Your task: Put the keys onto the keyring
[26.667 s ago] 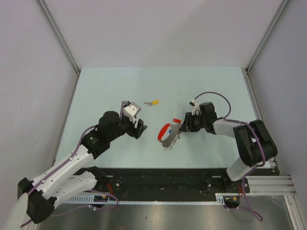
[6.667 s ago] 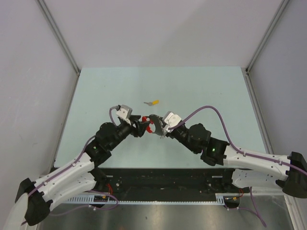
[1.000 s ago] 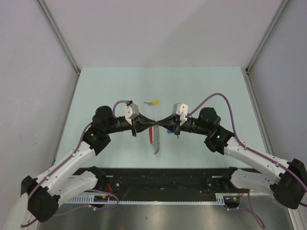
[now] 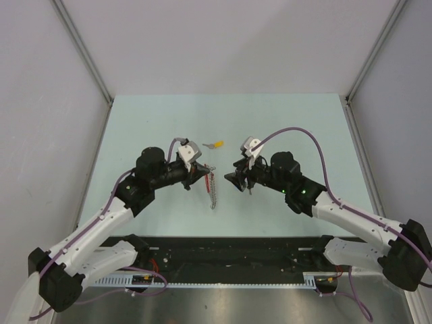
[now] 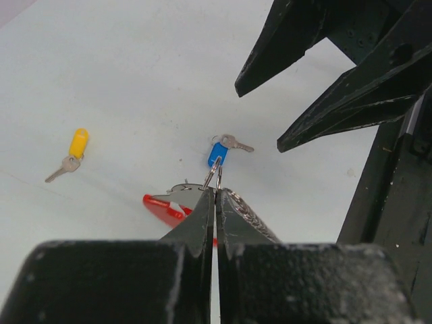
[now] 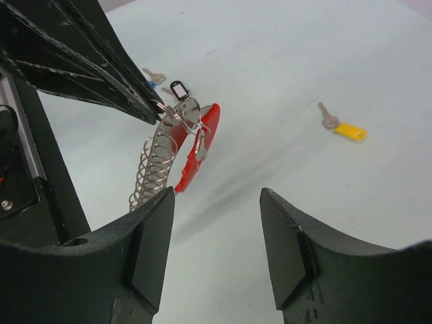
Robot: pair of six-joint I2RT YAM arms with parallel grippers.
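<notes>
My left gripper (image 5: 216,194) is shut on a ring of the keyring (image 6: 152,169), a silvery coil with a curved red tag (image 6: 199,145), and holds it off the table. A blue key (image 5: 216,154) with a bare silver key (image 5: 234,142) lies on the table past the fingertips. A yellow key (image 5: 76,144) lies alone on the table farther back (image 4: 217,144). My right gripper (image 6: 216,250) stands open just right of the keyring (image 4: 212,187), with nothing between its fingers. In the top view the left gripper (image 4: 202,171) and right gripper (image 4: 236,179) face each other.
A small black loop tag (image 6: 179,89) lies on the table beyond the keyring. The pale green table (image 4: 297,128) is framed by grey walls and metal posts, with a black rail (image 4: 229,260) along the near edge.
My right gripper has opened and drawn back to the right, off the keyring. The left gripper stays shut on the keyring, which now hangs from it alone.
</notes>
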